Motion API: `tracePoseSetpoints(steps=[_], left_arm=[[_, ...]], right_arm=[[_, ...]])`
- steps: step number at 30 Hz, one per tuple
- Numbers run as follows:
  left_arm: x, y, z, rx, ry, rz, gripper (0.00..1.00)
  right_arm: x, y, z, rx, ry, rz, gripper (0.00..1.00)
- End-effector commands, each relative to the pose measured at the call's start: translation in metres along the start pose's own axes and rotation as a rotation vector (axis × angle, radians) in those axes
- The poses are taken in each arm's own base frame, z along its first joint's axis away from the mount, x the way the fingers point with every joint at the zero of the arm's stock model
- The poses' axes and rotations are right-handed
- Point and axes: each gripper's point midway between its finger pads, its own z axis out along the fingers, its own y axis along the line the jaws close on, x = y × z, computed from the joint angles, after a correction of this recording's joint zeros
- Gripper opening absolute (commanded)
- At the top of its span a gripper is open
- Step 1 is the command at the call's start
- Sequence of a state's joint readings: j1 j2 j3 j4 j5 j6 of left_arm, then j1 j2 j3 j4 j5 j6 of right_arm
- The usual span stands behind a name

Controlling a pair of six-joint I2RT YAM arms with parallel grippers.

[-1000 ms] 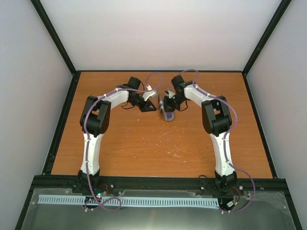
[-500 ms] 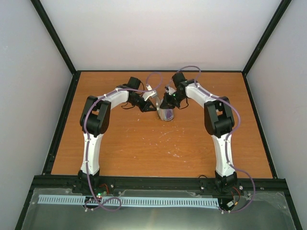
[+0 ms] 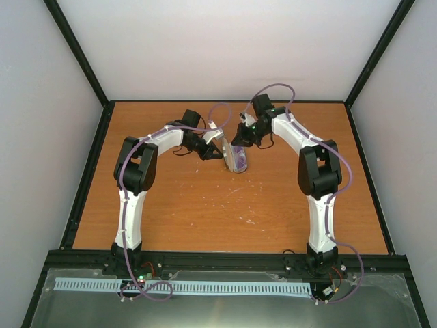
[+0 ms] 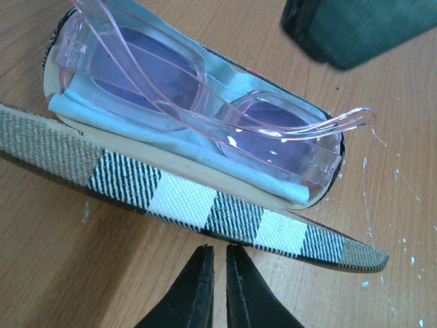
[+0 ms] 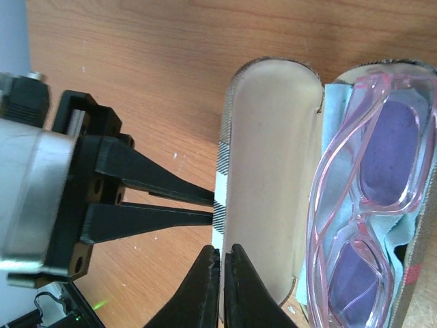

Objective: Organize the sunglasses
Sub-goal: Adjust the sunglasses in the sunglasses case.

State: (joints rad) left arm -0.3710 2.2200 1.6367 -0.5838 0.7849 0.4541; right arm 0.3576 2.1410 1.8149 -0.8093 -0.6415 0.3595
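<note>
Scuffed orange wood table (image 3: 205, 212), white walls (image 3: 225, 48); left fingers (image 4: 194, 287) together, right fingers (image 5: 205, 290) together beside case (image 4: 184, 201) holding sunglasses (image 4: 273, 126).

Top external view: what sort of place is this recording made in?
Likely a lab robot cell: bare wooden table, plain white walls, black frame, left arm and right arm bolted at the near edge.
</note>
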Motion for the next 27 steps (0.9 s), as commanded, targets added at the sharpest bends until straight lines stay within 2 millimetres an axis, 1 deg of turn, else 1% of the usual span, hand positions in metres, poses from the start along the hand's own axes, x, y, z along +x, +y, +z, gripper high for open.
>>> tracePoseSetpoints(steps=[1, 7, 15, 19, 21, 23, 27], left_arm=[[-0.024, -0.009, -0.015, -0.011, -0.043, 0.054, 0.09], [-0.024, -0.008, -0.013, -0.009, -0.042, 0.048, 0.09], [-0.021, -0.009, -0.013, -0.007, -0.038, 0.042, 0.09], [-0.020, -0.009, -0.013, -0.009, -0.035, 0.042, 0.09], [-0.020, -0.009, -0.013, -0.009, -0.035, 0.043, 0.09], [-0.020, -0.009, -0.013, -0.009, -0.036, 0.043, 0.09], [-0.023, -0.009, -0.014, -0.010, -0.040, 0.046, 0.09]], right_arm=[[0.011, -0.013, 0.019, 0.000, 0.063, 0.020, 0.05], [0.024, -0.025, 0.032, 0.003, 0.109, 0.040, 0.05], [0.050, -0.058, 0.052, 0.055, 0.165, 0.099, 0.04], [0.054, -0.065, 0.057, 0.062, 0.171, 0.111, 0.03], [0.052, -0.062, 0.056, 0.054, 0.163, 0.104, 0.03], [0.046, -0.054, 0.051, 0.040, 0.141, 0.088, 0.03], [0.029, -0.029, 0.030, 0.004, 0.074, 0.043, 0.09]])
